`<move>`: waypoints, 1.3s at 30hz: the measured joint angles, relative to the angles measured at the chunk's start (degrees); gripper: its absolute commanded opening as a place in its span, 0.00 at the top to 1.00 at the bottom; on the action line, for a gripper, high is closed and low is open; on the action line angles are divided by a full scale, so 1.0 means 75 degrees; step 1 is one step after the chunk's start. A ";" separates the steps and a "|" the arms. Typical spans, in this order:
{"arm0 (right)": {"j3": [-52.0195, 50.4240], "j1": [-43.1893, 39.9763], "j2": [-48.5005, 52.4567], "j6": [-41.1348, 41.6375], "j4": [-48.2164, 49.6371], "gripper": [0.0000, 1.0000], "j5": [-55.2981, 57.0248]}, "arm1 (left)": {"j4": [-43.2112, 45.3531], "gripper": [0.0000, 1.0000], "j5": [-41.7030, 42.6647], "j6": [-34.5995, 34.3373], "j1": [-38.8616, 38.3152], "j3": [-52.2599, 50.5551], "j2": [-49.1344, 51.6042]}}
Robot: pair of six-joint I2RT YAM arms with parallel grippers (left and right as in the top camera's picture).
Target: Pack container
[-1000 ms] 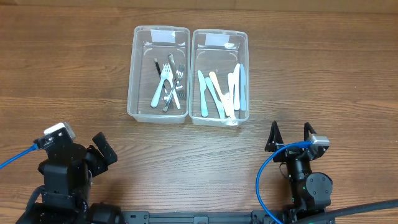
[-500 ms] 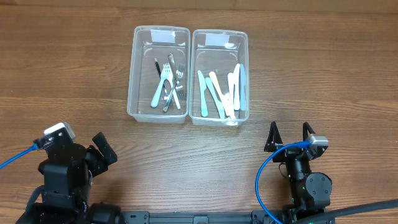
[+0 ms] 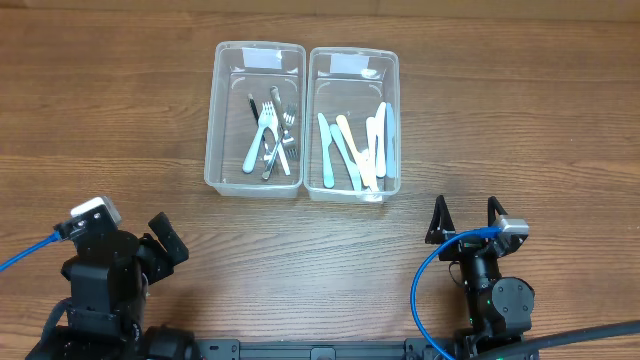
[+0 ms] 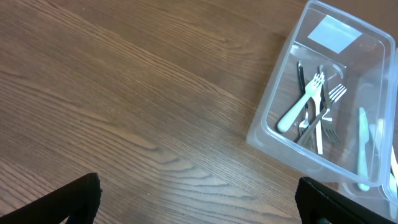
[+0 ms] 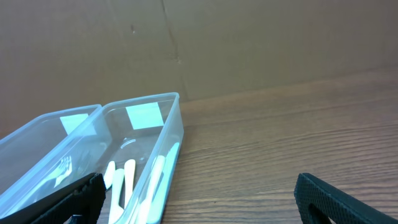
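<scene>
Both arms low at the near edge of the counter (image 3: 120,120), two clear bins side by side farther out.
Left gripper (image 3: 168,238) jaws spread wide, nothing between them; right gripper (image 3: 466,218) the same, empty. Left container (image 3: 213,120) holds forks (image 3: 270,135), white and metal, jumbled. Right container (image 3: 350,85), just beside it, holds pale utensils (image 3: 355,148) lying lengthwise. Both containers well apart from the grippers.
</scene>
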 measured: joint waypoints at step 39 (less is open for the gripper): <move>-0.0003 0.0000 -0.0006 0.0020 0.0050 0.00 0.0000 | 0.7227 0.00 0.2914 0.5735 0.0717 -0.5616 -0.3416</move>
